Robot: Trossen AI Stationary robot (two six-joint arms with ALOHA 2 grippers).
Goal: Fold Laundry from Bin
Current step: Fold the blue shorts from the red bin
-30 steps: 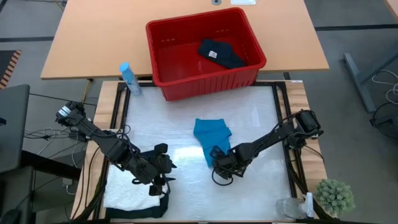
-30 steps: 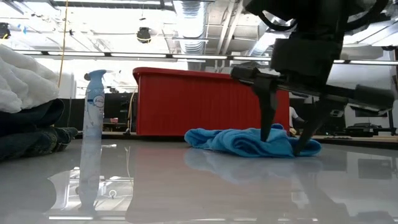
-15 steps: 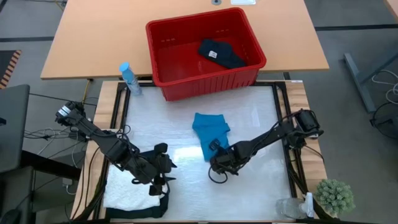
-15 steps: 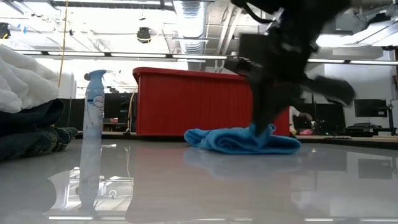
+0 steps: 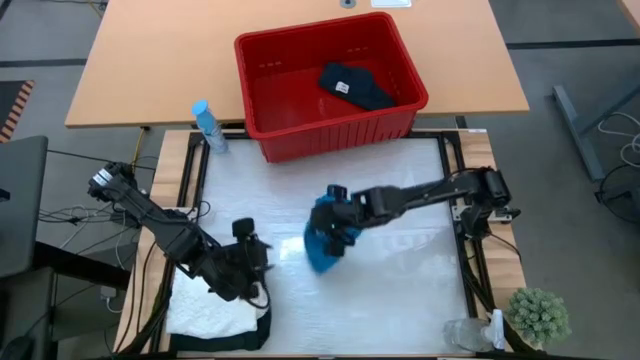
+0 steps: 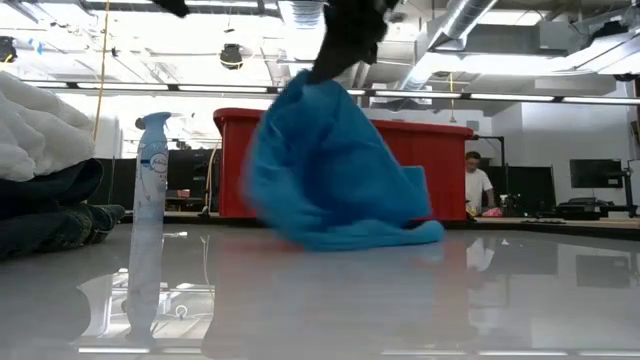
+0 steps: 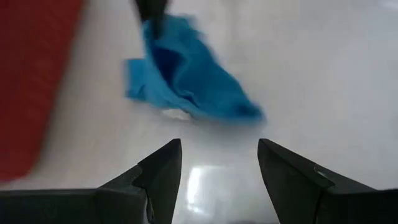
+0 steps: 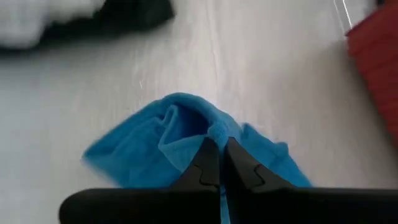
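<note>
Right gripper [image 5: 335, 222] is pinched on the blue cloth [image 5: 322, 240], lifting it over mid-table, unfolded. I judge we're midway: white and black pieces [image 5: 215, 315] stacked by my left gripper [image 5: 248, 262], which waits wide; one dark garment [image 5: 355, 86] remains in the bin [image 5: 262, 130].

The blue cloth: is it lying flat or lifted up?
Lifted: the right gripper, shut on the blue cloth, holds its top high while its bottom edge trails on the table.
</note>
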